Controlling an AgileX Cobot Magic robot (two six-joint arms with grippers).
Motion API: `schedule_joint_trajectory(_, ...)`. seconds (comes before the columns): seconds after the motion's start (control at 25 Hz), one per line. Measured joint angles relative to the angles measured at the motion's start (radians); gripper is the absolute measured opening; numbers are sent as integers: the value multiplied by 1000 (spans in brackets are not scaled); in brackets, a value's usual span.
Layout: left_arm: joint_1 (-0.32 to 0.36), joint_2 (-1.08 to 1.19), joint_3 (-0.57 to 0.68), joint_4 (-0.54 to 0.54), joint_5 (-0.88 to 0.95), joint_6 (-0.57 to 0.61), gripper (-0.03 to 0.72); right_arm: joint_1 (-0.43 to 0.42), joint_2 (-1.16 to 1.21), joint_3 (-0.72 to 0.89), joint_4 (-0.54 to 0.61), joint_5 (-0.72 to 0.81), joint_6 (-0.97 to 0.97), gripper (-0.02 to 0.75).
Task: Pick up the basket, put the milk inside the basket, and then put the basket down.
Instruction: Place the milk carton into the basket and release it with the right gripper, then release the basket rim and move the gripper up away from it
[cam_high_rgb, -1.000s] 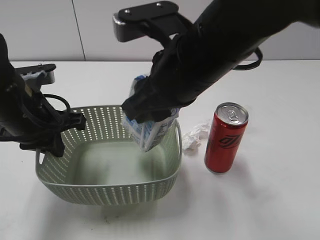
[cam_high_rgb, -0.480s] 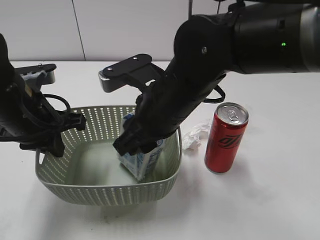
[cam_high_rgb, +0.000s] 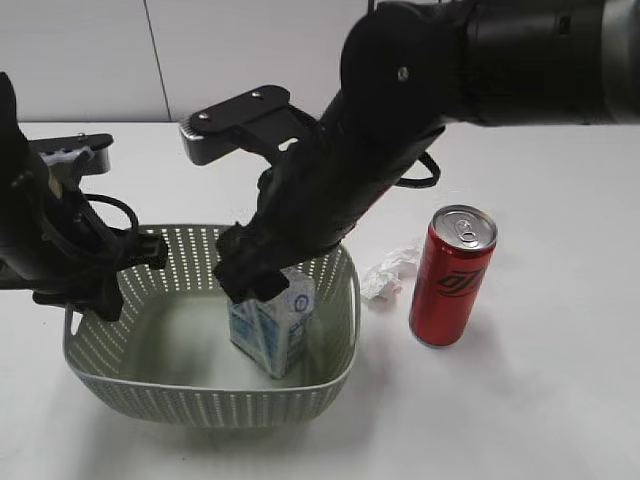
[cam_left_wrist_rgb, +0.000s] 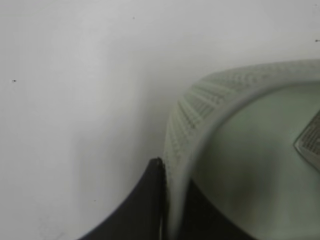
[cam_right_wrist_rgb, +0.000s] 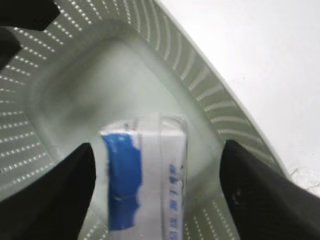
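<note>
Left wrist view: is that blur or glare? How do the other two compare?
Left wrist view: soft all over, the basket rim is smeared, no glare. Right wrist view: milk carton slightly soft, its print unreadable, right gripper fingers dark silhouettes. Exterior view: sharp, even light, faint shadow beside the red can.

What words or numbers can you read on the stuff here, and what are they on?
Milk: small blue characters run down its white side, too blurred to read.
Milk, exterior view: a small round mark on its face, too small to read.
Red can: a dark angular logo, no letters that can be read.
Basket: no text.
</note>
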Motion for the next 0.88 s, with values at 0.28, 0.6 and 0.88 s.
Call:
schedule_joint_trajectory(0.28,0,0,0,-19,5,1,-1,1,-3,-177,-25,203,-9,636)
schedule_joint_trajectory(0.6,0,0,0,-43,27,2,-1,-114,-49,-286,-88,353,27,632)
schedule_joint_trajectory(0.88,0,0,0,-96,28,41,-1,-423,-69,-290,-100,475,37,623)
